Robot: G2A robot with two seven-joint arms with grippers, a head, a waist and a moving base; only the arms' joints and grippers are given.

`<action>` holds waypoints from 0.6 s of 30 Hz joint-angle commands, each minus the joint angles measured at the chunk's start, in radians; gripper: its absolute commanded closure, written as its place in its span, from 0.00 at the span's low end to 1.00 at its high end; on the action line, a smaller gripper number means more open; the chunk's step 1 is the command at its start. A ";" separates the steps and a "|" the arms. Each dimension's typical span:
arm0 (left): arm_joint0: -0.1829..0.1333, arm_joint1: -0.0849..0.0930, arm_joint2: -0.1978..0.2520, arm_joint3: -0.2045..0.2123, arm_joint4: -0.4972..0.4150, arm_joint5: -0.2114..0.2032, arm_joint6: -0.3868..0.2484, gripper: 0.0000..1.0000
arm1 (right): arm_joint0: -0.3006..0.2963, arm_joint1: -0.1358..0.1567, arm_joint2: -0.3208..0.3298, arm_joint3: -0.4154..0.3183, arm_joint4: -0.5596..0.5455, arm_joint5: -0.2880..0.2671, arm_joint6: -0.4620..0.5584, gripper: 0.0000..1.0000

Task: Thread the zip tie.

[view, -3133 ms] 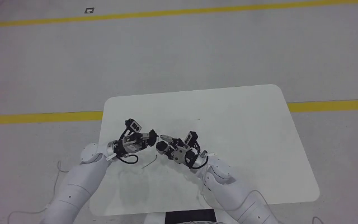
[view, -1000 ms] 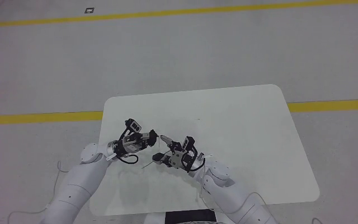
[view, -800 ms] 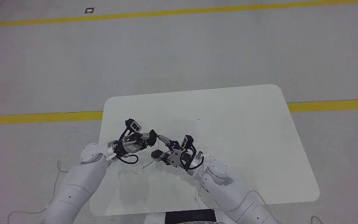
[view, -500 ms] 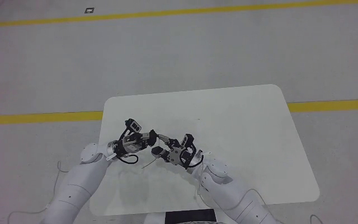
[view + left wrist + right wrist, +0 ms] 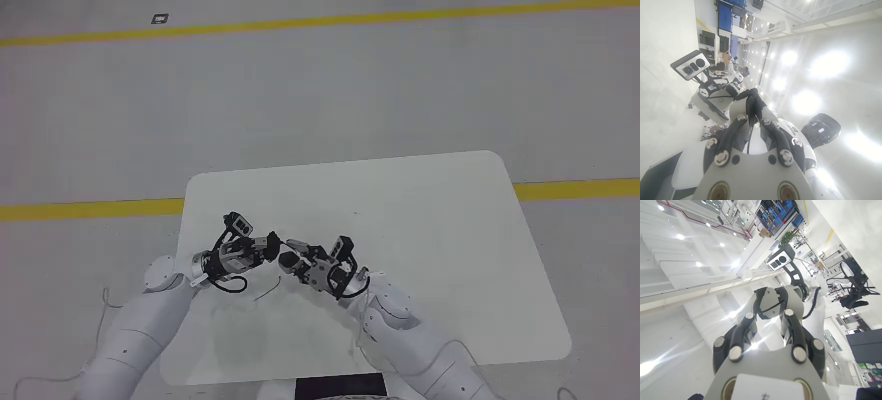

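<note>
Left wrist view: finds the left gripper [image 5: 752, 93] pressed together at the tips, pinching a thin black zip tie [image 5: 749, 136]. Traces the strap lengthwise between the fingers, from the tips back toward the wrist. Cannot tell head from tail end here.

Right wrist view: shows the right gripper [image 5: 770, 313] spread and holding nothing, with the left gripper straight ahead and very near. Catches the strap as a dark line crosswise to the right gripper's reach, just beyond its parted fingers.

Top view: puts both grippers almost tip to tip above the near part of the white table [image 5: 430, 220]. Leaves the right arm as the free one, so probably calls for a short advance to close on the loose end and steer it into the head. Offers no readable label or writing on the tie.
</note>
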 commanded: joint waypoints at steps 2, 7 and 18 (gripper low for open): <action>0.000 0.000 0.000 0.000 0.000 0.000 0.000 1.00 | -0.004 0.001 0.005 -0.005 -0.001 -0.004 0.004 0.74; 0.000 0.000 0.000 0.000 0.000 0.000 0.000 1.00 | -0.014 0.004 0.019 -0.010 0.002 -0.022 0.013 0.73; 0.000 0.000 0.000 0.000 0.000 0.000 0.000 1.00 | -0.036 0.010 0.047 -0.028 0.002 -0.067 0.028 0.80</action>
